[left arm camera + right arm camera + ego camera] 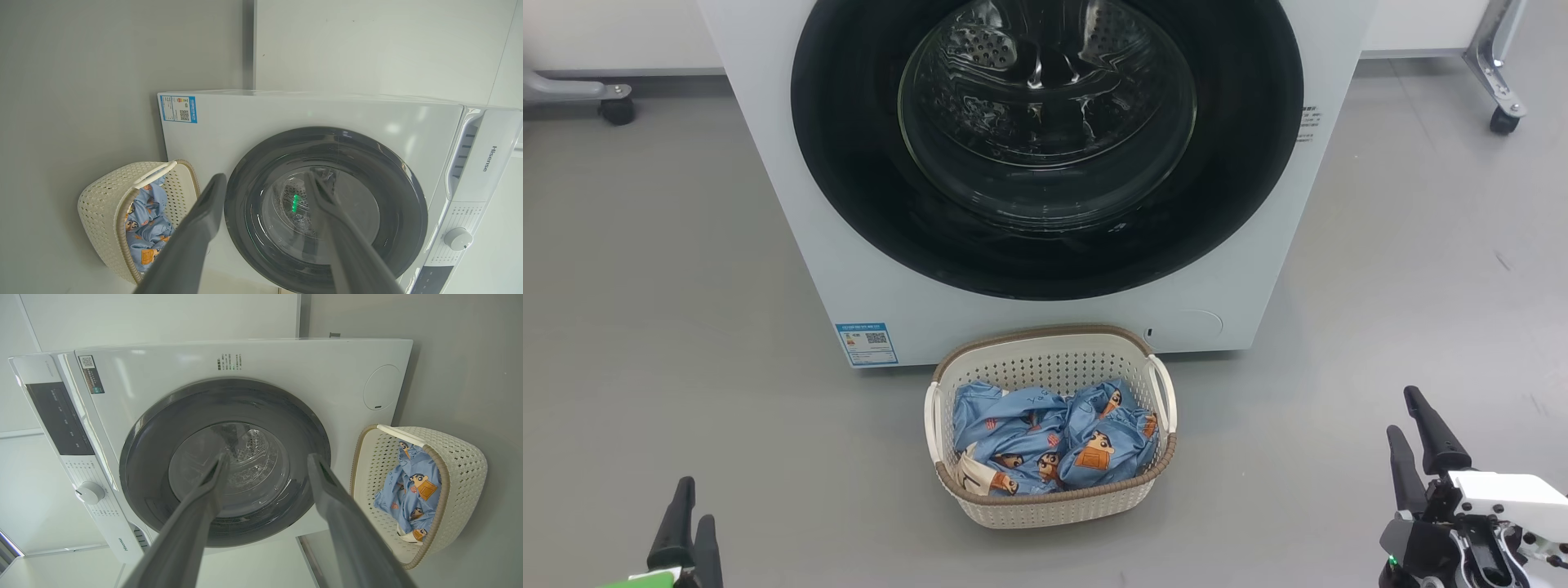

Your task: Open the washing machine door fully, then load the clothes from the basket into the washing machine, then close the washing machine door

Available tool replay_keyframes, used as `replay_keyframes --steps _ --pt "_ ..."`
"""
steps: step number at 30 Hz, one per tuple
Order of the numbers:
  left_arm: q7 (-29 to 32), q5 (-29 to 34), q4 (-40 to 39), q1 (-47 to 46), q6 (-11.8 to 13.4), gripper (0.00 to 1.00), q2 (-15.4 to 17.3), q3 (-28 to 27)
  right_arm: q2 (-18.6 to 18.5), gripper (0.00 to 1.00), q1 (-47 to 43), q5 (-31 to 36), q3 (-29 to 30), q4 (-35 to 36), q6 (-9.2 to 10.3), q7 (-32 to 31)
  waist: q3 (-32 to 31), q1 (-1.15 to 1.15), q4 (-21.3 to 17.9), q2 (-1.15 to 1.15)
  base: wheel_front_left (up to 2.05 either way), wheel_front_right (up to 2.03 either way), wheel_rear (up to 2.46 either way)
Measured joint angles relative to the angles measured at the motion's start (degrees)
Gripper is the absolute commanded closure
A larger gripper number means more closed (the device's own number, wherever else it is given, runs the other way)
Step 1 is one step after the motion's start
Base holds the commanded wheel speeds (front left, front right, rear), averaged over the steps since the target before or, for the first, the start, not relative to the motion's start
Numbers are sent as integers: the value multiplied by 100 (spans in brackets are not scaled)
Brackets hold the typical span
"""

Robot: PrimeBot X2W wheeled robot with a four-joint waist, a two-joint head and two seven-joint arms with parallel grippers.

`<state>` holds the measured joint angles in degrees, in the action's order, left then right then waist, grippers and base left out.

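The white washing machine (792,237) stands ahead with its round black-rimmed door (849,147) closed flat against the front; the steel drum shows through the glass. On the floor in front sits the cream basket (1045,502) holding the light blue cartoon-print clothes (1054,445). My left gripper (690,510) is at the lower left, my right gripper (1409,425) at the lower right, both open, empty and well short of the basket. Both wrist views show the door (253,192) (151,457), the basket (98,204) (466,465) and the clothes (147,220) (408,490) beyond spread fingers (204,212) (335,498).
Grey floor lies on both sides of the machine. A castor of a metal frame (617,110) stands at the far left and another castor (1503,121) at the far right. A blue label sticker (867,343) marks the machine's lower left corner.
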<state>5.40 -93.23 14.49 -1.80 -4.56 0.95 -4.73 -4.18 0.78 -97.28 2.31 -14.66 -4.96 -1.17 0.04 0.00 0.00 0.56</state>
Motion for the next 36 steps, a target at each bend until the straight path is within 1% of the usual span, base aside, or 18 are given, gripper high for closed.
replay_keyframes --steps 10,15,23,30,36 --pt "-131 65 -170 -21 -8 0 10 12 15 0 38 13 -96 131 -3 86 9 0 -8 0 0 0 0" --pt "-215 294 -310 -33 -23 0 43 65 16 0 66 222 -196 210 -10 130 15 0 -11 0 0 0 0" --pt "-352 411 -475 -38 -32 0 105 119 -23 0 108 524 -360 342 -13 246 26 0 -9 0 0 0 0" --pt "-547 791 -649 -43 -42 0 328 215 -148 0 192 893 -564 445 -55 379 42 0 -5 0 0 0 0" --pt "-712 1240 -761 -43 -80 0 528 394 -309 0 245 1396 -809 471 -57 500 67 0 -6 0 0 0 0"
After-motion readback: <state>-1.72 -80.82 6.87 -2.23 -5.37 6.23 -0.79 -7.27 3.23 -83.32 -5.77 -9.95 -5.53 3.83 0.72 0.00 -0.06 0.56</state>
